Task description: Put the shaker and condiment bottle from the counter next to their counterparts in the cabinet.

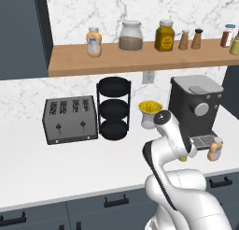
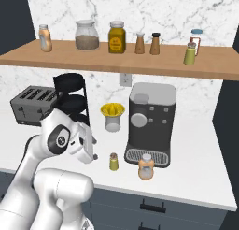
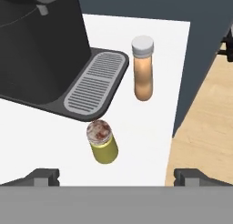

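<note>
Claw (image 3: 116, 177) gapes wide, holding nothing, above the shaker (image 3: 102, 142) on counter (image 3: 136, 136).

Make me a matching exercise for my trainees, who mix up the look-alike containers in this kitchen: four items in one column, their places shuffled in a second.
Items:
1. shaker
2. condiment bottle
3. toaster
4. mustard-yellow jar

Places:
A. on the wooden shelf, between the big glass jar and the brown shakers
B. on the counter, at the coffee machine's drip tray
C. far left of the counter, beside the black tiered rack
D. on the counter, in front of the juicer, left of the drip tray

Pairs: 1-D, 2-B, 3-C, 4-A
</note>
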